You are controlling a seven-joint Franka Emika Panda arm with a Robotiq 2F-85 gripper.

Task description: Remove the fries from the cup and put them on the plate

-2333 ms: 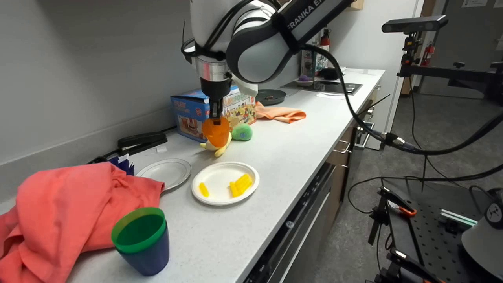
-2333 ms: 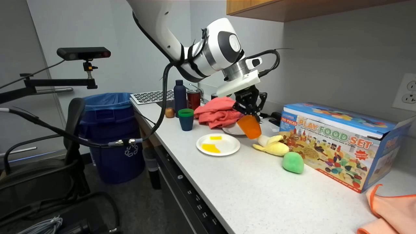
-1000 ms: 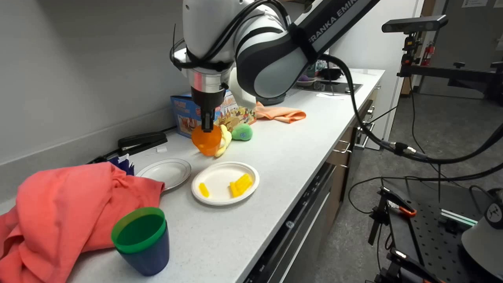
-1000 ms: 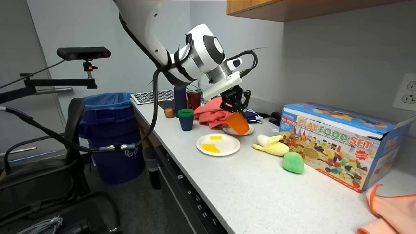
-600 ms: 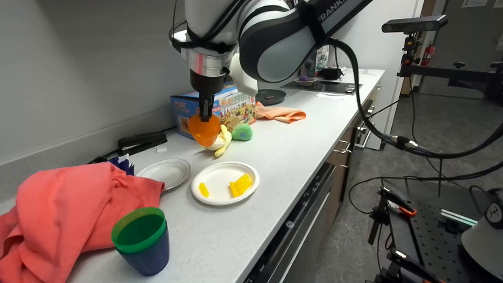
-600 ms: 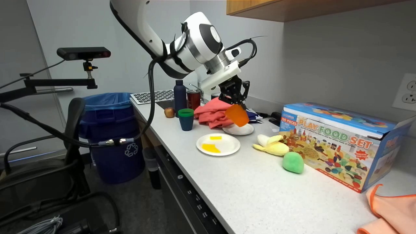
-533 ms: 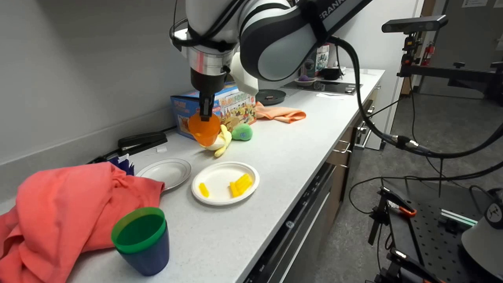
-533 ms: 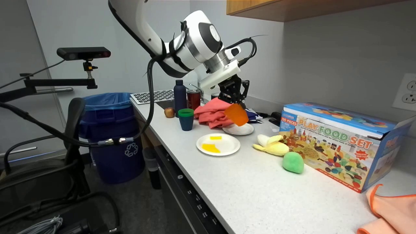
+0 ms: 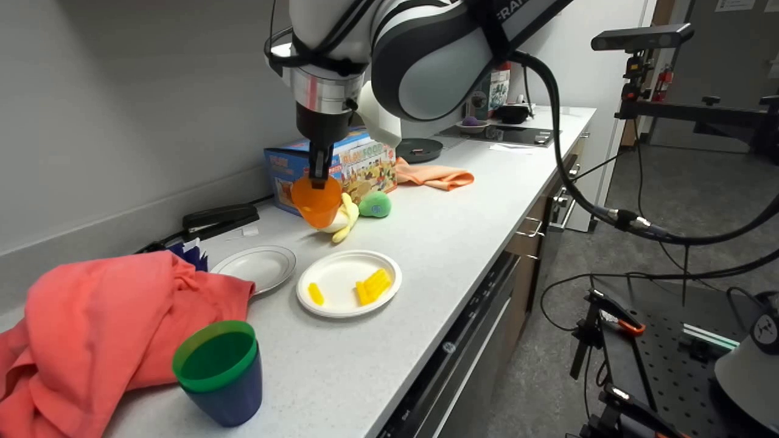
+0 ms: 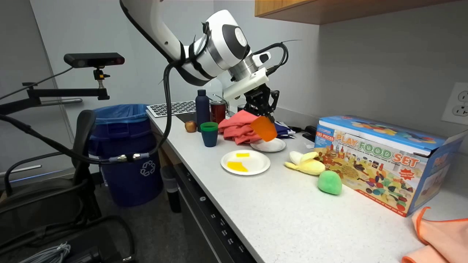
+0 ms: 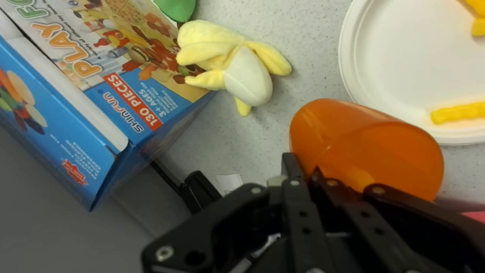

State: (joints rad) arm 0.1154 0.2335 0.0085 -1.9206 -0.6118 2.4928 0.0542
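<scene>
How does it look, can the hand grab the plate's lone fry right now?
Probably not yet: the hand grips the orange cup, which would likely need setting down first, though nothing covers the lone fry.

The arm [image 10: 217, 45] is white and rounded, with dark trim [image 9: 384, 70] around a grey oval cap [image 9: 442, 71] and white lettering [image 9: 510, 10] on black. Black straps [image 9: 488, 27] bind thick black cables [image 10: 168, 95]. The collar [image 9: 331, 94] is polished silver, the long housing [image 10: 245, 84] white; the gripper [image 11: 304, 164] is black, with round screw heads [image 11: 164, 253].
</scene>
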